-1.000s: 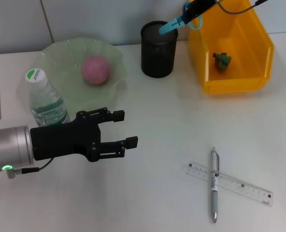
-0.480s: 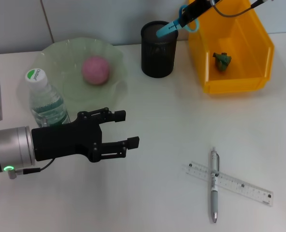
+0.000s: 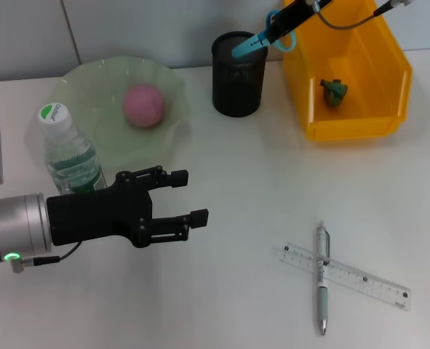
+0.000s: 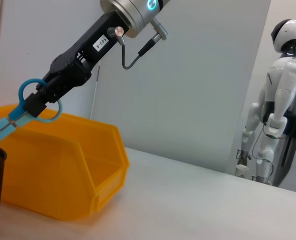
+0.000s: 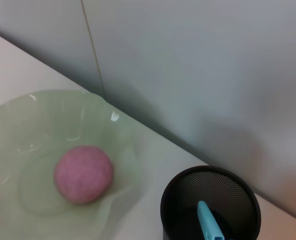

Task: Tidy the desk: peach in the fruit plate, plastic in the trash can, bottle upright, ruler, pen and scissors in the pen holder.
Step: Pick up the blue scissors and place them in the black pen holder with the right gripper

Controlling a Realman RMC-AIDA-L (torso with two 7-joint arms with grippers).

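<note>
My right gripper [image 3: 287,19] is shut on the handle of the blue scissors [image 3: 260,38], which slant down with their tip at the rim of the black mesh pen holder [image 3: 238,73]. In the left wrist view the right gripper [image 4: 41,97] pinches the scissors [image 4: 10,122] by the ring. The peach [image 3: 143,105] lies in the fruit plate [image 3: 91,87]. The bottle [image 3: 69,153] stands upright beside the plate. Pen [image 3: 321,291] and ruler [image 3: 360,279] lie crossed on the desk [image 3: 258,182] at the front right. Green crumpled plastic [image 3: 333,91] sits in the yellow trash can [image 3: 360,120]. My left gripper [image 3: 191,195] hovers open at the front left.
The trash can stands directly right of the pen holder, with a small gap between them. A grey wall runs behind the desk. In the left wrist view a white humanoid robot [image 4: 275,100] stands off in the room. The right wrist view shows the peach [image 5: 82,174] and the pen holder [image 5: 210,200] below.
The right gripper has carried the scissors slightly left and down, bringing the tip to the pen holder's opening. The left gripper has barely shifted.
</note>
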